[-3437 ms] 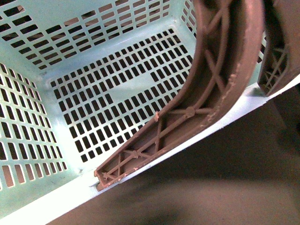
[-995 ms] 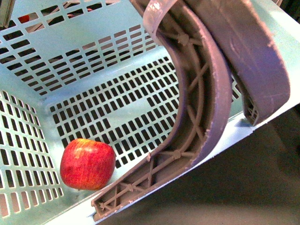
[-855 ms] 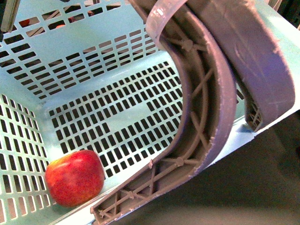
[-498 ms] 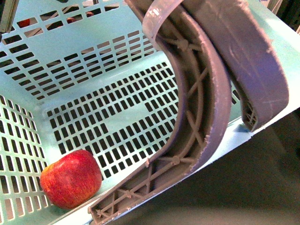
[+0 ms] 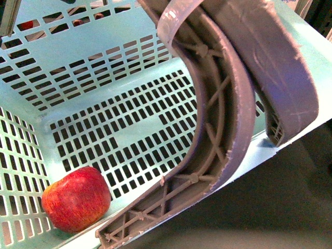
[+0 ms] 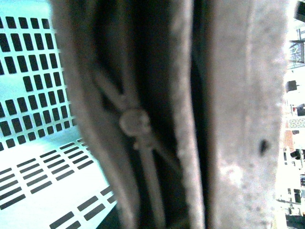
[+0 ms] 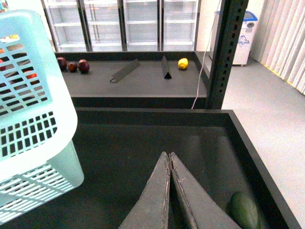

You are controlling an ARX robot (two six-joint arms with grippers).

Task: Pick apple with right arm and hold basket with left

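Since the previous frame the apple has shifted slightly left in the view, together with the basket. One apple: round, glossy red, faintly yellow-streaked, resting on the slotted floor against the lattice wall. The basket is mint-blue plastic. Two ribbed, curved brownish-mauve handles sit side by side. The right gripper has its tapered fingers pressed together, empty. The left gripper's jaws cannot be told.
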